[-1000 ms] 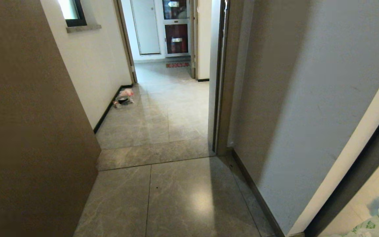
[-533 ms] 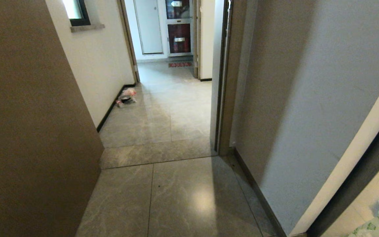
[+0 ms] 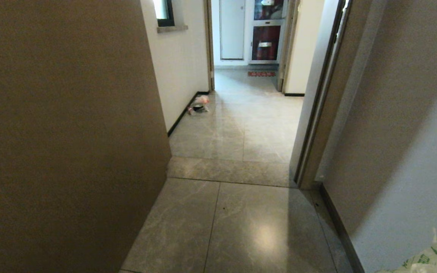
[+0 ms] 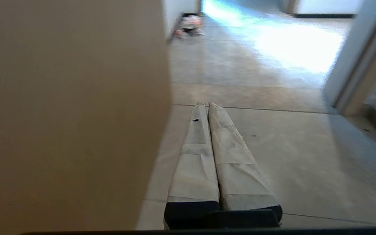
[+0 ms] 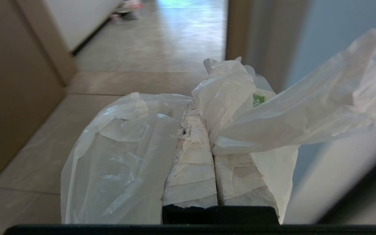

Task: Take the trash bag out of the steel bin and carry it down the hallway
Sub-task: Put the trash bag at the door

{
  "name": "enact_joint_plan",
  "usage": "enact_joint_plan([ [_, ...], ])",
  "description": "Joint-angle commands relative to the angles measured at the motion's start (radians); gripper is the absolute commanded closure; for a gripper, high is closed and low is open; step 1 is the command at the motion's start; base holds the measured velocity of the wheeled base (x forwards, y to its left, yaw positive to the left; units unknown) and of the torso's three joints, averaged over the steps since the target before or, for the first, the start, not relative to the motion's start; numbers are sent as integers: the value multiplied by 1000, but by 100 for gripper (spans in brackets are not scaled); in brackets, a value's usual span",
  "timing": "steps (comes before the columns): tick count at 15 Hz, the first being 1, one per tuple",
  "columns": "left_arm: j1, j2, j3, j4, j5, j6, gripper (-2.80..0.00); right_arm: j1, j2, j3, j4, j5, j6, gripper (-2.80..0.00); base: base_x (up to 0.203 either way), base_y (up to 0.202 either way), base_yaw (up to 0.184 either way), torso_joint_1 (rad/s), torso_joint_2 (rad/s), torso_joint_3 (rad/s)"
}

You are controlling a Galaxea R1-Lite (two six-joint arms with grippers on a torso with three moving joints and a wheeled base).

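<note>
Between taped right end effector (image 5: 207, 107) fingers, crinkly translucent trash bag (image 5: 126, 153).

No text, label, brand, number or sign can be read. Green print is seen on the thin crinkly translucent-white plastic trash bag (image 3: 431, 258), but its characters cannot be made out in any view.
</note>
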Motion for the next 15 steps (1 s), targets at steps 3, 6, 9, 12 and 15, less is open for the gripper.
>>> enact_joint_plan([
  [3, 0, 0, 0, 0, 2, -2, 0, 0, 2, 1, 1, 0, 0, 0, 1, -2, 31, 1, 0, 1],
  [6, 0, 0, 0, 0, 2, -6, 0, 0, 2, 1, 1, 0, -1, 0, 25, 1, 2, 0, -1, 3],
  [9, 0, 0, 0, 0, 2, -6, 0, -1, 2, 1, 1, 0, -1, 0, 177, 1, 1, 3, 1, -1],
  [12, 0, 0, 0, 0, 2, -6, 0, 0, 2, 1, 1, 0, 2, 0, 187, 0, -2, 2, 3, 0],
  [15, 0, 0, 0, 0, 2, -6, 0, 0, 2, 1, 1, 0, 0, 0, 183, 0, -2, 2, 2, 2],
])
